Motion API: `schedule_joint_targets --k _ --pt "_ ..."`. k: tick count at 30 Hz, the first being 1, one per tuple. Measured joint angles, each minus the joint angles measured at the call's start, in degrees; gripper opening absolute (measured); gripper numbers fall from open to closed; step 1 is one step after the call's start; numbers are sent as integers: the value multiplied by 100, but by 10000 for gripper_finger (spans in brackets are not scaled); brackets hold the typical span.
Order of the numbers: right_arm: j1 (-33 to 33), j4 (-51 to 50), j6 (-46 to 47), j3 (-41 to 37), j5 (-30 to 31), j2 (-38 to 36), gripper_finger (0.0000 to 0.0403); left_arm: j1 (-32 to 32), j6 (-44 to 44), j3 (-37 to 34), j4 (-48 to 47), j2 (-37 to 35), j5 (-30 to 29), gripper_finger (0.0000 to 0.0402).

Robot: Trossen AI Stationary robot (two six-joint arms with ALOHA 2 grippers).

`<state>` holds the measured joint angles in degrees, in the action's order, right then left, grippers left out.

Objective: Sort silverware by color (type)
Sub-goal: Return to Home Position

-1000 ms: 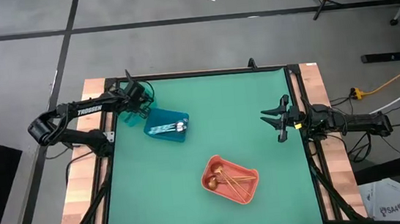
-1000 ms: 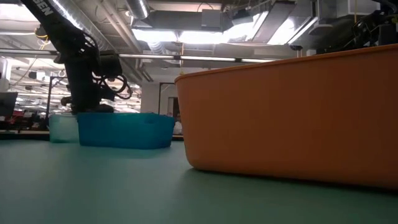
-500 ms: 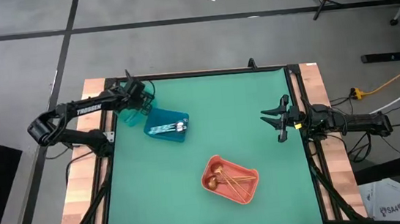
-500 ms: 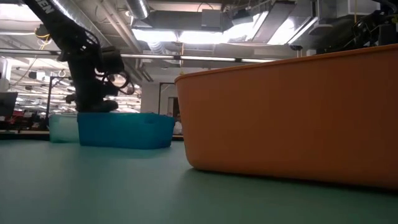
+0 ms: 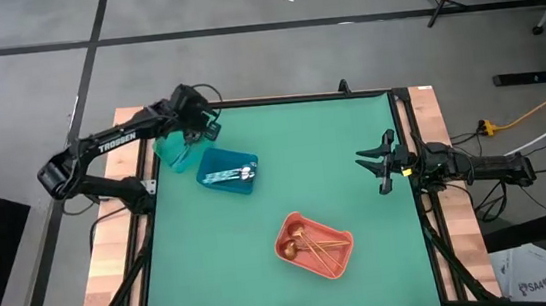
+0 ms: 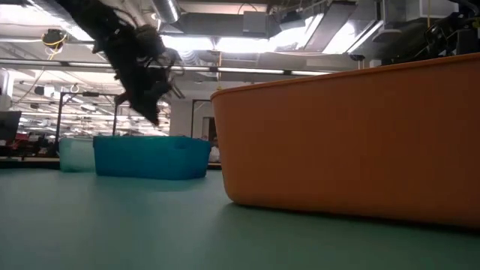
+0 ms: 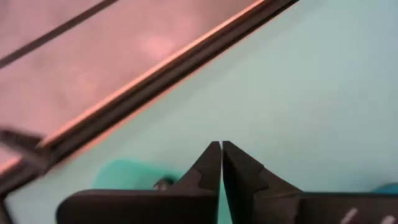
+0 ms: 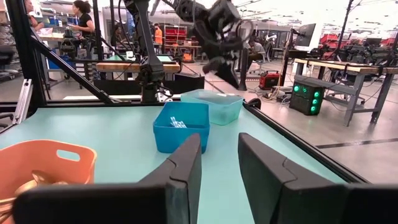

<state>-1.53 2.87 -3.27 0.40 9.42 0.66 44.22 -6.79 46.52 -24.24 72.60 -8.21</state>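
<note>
Leaving the coral-orange bin [image 6: 345,142] in the foreground just where it stood a second ago, copper-gold spoons [image 5: 307,242] crossed inside it. Leaving likewise the blue bin [image 6: 150,156] behind it, pale silverware [image 5: 230,174] lying within. Farther back, swinging the left end effector [image 7: 222,145] up and away from the pale green bin [image 5: 173,161] at the far left corner of the desk [image 5: 332,137], after hanging low over that bin half a second ago. Now tilting high above both bins, fingers pressed tight together and carrying nothing. Keeping the right end effector [image 8: 219,142] parked at the desk's right edge, fingers parted and empty, pointing across the mat.

Judging from this: still busy with the sort, with all visible silverware lying in bins and none showing loose on the mat. Heading, in all likelihood, for another pick rather than the rest pose. Not making out what lies in the green bin from these views.

Showing, near to far:
- smooth moulded plastic in the orange bin, opaque, with rounded corners and a cut-out handle
- thin polished metal in the spoons, round bowls on slim stems
- glossy, straight-walled plastic in the blue bin
- translucent, frosted-looking plastic in the green one
- a flat matte green mat on the desk, framed by black rails and bare wood side boards
</note>
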Motion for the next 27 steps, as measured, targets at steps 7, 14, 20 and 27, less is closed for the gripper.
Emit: schedule_joint_targets --k 7,14,20,27 --pt "-1 0 0 0 -1 -1 97 -742 38 261 527 -2 386 2" --pt "1 0 0 0 -1 1 97 -1739 -15 261 1237 -2 389 1" --pt "-1 0 0 0 1 -1 97 -2376 -15 261 1886 -123 534 1" --pt "1 0 0 0 -1 1 97 -2732 -194 261 1919 -901 632 0"
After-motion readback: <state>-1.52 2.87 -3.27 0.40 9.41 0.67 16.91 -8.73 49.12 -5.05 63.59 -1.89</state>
